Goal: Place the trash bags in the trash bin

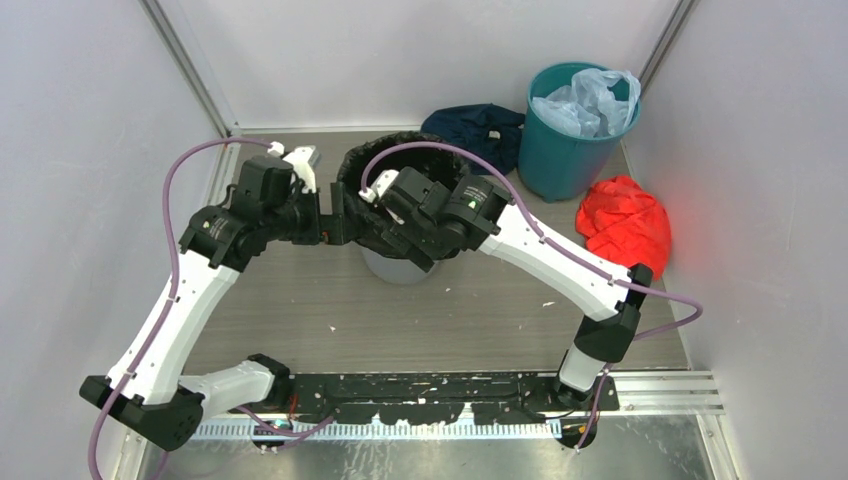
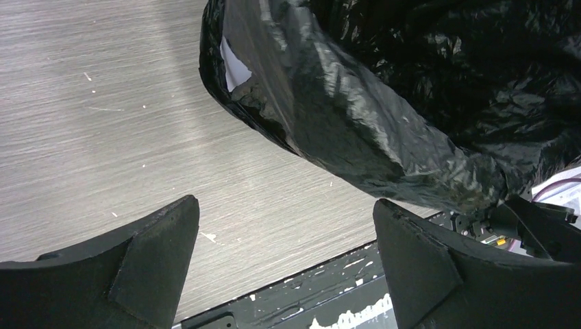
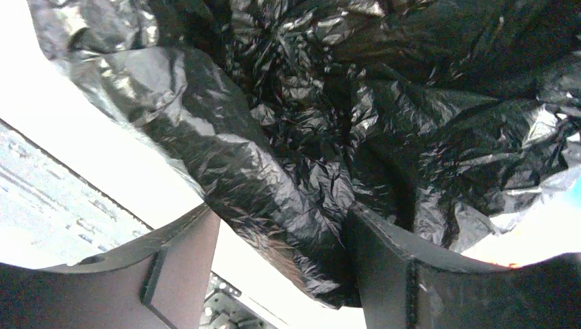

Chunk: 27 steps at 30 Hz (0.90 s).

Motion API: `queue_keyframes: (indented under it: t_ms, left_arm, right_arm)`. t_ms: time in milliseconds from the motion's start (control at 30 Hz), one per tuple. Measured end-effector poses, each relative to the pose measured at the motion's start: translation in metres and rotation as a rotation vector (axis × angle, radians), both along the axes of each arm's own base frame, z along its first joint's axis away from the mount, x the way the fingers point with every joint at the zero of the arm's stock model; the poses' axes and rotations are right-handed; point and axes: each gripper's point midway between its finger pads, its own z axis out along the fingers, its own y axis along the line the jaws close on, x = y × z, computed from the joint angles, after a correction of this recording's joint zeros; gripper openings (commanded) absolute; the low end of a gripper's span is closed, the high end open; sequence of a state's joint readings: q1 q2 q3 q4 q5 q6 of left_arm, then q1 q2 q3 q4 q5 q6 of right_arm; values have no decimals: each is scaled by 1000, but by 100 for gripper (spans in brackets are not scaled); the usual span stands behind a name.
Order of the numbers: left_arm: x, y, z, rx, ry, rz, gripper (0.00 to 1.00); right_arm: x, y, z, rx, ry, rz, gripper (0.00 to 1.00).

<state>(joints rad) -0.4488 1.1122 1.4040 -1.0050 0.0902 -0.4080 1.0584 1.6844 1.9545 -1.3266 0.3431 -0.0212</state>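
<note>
The glossy black trash bag (image 1: 356, 178) is draped over the light grey trash bin (image 1: 392, 266) in the middle of the table, covering its rim. My left gripper (image 1: 335, 216) hovers at the bin's left side. In the left wrist view the left gripper (image 2: 286, 212) is open over bare table, with the bag (image 2: 384, 116) just ahead of it. My right gripper (image 1: 385, 212) is above the bin's mouth. In the right wrist view it (image 3: 281, 219) is open; a fold of the bag (image 3: 329, 110) lies between the jaws against the right finger (image 3: 390, 260), apart from the other.
A teal bin (image 1: 570, 135) holding a pale blue plastic bag (image 1: 592, 100) stands at the back right. A dark navy cloth (image 1: 480, 130) lies beside it and a red cloth bundle (image 1: 625, 225) at the right. Walls close in on both sides; a black rail (image 1: 450, 385) runs along the front.
</note>
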Motion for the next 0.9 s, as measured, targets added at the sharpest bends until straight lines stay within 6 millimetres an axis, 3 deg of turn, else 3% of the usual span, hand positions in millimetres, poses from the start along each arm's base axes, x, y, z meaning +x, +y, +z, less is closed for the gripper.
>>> queue_keyframes:
  t_ms: [200, 367, 600, 800, 900]
  left_arm:
    - [1, 2, -1, 5, 1, 8, 98]
    - [-1, 5, 1, 7, -6, 14, 98]
    - [-8, 12, 18, -2, -46, 25, 98]
    - [-13, 21, 38, -5, -105, 51, 100]
    - [-11, 27, 42, 15, -126, 72, 100]
  right_arm:
    - [12, 9, 13, 49, -66, -15, 87]
    - [22, 19, 27, 118, -125, -30, 93]
    - [32, 30, 72, 325, -240, -80, 99]
    - [41, 15, 121, 515, -340, -194, 98]
    - [57, -3, 133, 574, -369, -293, 96]
